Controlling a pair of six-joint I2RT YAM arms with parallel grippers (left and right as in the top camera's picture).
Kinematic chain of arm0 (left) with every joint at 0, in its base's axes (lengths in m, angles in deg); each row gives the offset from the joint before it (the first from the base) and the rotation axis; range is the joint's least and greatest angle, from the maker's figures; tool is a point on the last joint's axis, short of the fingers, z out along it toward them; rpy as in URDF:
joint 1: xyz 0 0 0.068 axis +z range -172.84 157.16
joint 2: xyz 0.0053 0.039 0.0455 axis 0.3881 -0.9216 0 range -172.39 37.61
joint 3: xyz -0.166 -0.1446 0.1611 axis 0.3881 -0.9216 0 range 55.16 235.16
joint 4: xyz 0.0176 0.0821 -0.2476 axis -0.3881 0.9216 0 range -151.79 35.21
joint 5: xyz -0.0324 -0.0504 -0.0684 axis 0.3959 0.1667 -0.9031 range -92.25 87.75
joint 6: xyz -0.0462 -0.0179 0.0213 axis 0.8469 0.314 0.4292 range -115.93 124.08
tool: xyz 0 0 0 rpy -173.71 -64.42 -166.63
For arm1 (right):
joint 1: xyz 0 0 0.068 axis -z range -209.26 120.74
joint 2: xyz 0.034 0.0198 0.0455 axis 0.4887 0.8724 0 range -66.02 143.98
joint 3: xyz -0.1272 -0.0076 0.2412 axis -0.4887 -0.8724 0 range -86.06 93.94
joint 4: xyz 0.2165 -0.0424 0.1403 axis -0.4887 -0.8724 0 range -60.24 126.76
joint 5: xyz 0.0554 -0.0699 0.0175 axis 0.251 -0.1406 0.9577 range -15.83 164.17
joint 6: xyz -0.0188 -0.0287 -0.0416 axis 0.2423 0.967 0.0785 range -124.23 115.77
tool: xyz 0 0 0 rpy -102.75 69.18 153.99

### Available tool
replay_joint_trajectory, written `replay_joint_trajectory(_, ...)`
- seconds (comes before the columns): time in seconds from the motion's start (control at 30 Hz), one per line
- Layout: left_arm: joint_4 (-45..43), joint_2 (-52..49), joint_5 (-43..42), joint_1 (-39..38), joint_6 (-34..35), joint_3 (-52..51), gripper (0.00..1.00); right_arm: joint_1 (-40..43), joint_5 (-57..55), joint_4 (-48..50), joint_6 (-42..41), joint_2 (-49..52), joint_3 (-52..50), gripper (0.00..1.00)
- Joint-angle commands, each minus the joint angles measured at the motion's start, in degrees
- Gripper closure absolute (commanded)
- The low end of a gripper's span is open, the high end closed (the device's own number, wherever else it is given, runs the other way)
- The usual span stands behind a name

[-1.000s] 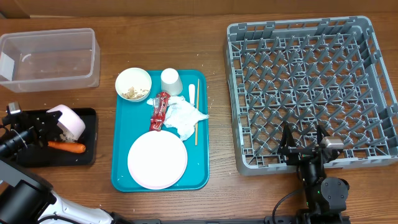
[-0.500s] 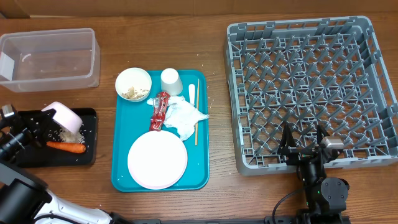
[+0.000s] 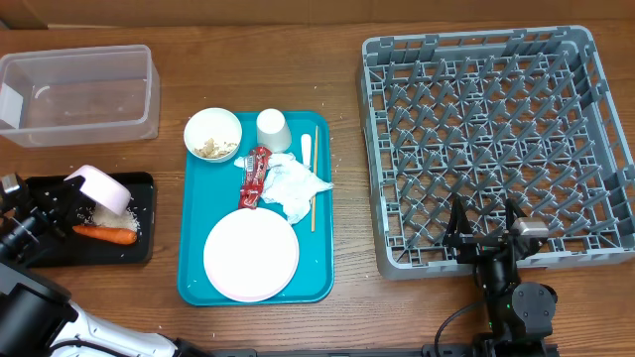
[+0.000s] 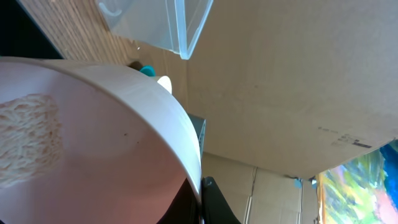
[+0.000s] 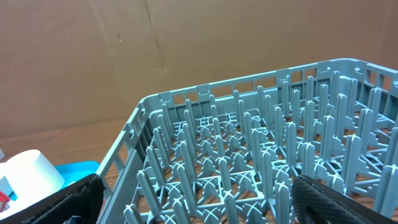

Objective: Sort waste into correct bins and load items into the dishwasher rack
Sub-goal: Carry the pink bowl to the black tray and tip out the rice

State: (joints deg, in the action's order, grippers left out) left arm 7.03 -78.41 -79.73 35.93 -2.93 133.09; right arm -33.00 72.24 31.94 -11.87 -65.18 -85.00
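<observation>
The left tool (image 3: pixel 62 203) is clamped on the rim of the tipped bowl (image 3: pixel 99 188), holding it mouth-down over the black tray (image 3: pixel 119 253) directly below. The main risk is incomplete emptying. In the left wrist view a flat, matted patch of rice (image 4: pixel 31 134) clings to the bowl's smooth, glossy inner wall. If it is sticky it may ride along to the rack and drop off on the way.

A loose heap of rice (image 3: pixel 111 218) lies under the tool, touching the carrot (image 3: pixel 104 234). The tray is shallow, so a shake of the bowl near its edge could scatter grains onto the wooden tabletop. The thin hard rim gives little to grip, so the bowl could also twist or slip.

The clear tub (image 3: pixel 79 127), rigid and see-through, stands beyond the left tool, apart from it. On the teal serving tray (image 3: pixel 193 288), off to that tool's inner side, lie:
- a second bowl (image 3: pixel 212 135) with scraps
- the cup (image 3: pixel 273 129)
- the shiny red wrapper (image 3: pixel 255 177)
- the soft crumpled napkin (image 3: pixel 298 188)
- the fork (image 3: pixel 307 149)
- the thin stick (image 3: pixel 315 178)
- the flat round plate (image 3: pixel 251 255)

The right tool (image 3: pixel 486 230) has its fingers spread wide and holds nothing. It sits at the near wall of the grey rack (image 3: pixel 496 129), whose stiff pegs stand in front of it.
</observation>
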Motion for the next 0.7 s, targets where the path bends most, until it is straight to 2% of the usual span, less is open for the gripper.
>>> replay_joint_trajectory(0.0,0.6,-0.9,-2.3,0.5,0.6,-0.2,0.96,0.0,-0.5,0.2,0.2,-0.7,-0.6,0.0)
replay_joint_trajectory(0.1,-0.7,-0.9,-1.5,0.5,2.4,-0.2,0.96,0.0,-0.5,0.2,0.2,-0.7,-0.6,0.0)
replay_joint_trajectory(0.2,1.2,-0.9,-5.1,0.6,0.0,-0.2,0.96,0.0,-0.5,0.2,0.2,-0.7,-0.6,0.0)
replay_joint_trajectory(0.3,0.5,-0.9,-6.7,0.6,2.6,-0.2,0.96,0.0,-0.5,0.2,0.2,-0.7,-0.6,0.0)
replay_joint_trajectory(0.37,-2.7,-0.9,-5.8,0.6,4.5,-0.2,0.96,0.0,-0.5,0.2,0.2,-0.7,-0.6,0.0)
replay_joint_trajectory(0.43,-1.7,-0.9,-3.8,0.6,6.8,-0.2,0.96,0.0,-0.5,0.2,0.2,-0.7,-0.6,0.0)
replay_joint_trajectory(0.5,-0.3,-0.9,-5.1,0.6,2.9,-0.2,0.96,0.0,-0.5,0.2,0.2,-0.7,-0.6,0.0)
replay_joint_trajectory(0.57,-0.2,-0.9,-3.1,0.6,3.5,-0.2,0.96,0.0,-0.5,0.2,0.2,-0.7,-0.6,0.0)
replay_joint_trajectory(0.63,2.9,-0.9,-5.2,0.7,-0.1,-0.2,0.96,0.0,-0.5,0.2,0.2,-0.7,-0.6,0.0)
replay_joint_trajectory(0.67,1.6,-0.9,-5.9,0.7,-0.9,-0.2,0.96,0.0,-0.5,0.2,0.2,-0.7,-0.6,0.0)
